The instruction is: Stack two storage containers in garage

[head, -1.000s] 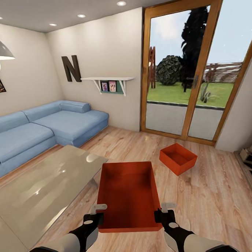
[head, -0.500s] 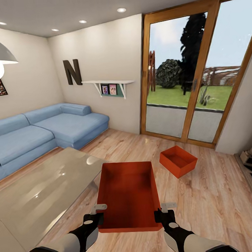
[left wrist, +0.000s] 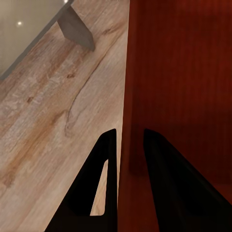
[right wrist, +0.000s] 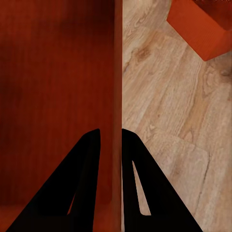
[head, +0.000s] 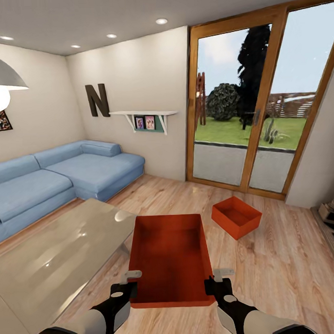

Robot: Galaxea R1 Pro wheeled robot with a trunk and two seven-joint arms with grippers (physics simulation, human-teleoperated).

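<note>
At ten o'clock we see a long blue corner sofa (head: 65,174); at eight, a rectangular glass coffee table (head: 54,254); at one, tall wood-framed glass doors (head: 254,100); at eleven, a white wall shelf (head: 143,113)

- The room is bright; daylight enters through the glass doors (head: 261,99).
- Ceiling spots (head: 161,21) and a pendant lamp (head: 0,84) are lit.
- The glass surface (head: 59,249), beside the left jaws, shows glare.
- Walls bend at the edges; both wrist views are soft.

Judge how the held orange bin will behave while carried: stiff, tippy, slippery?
The held container probably stays stiff: its straight walls show no sag. It may slip, since each end effector, left and right, pinches only a thin smooth wall. Being empty, it is likely light.
</note>
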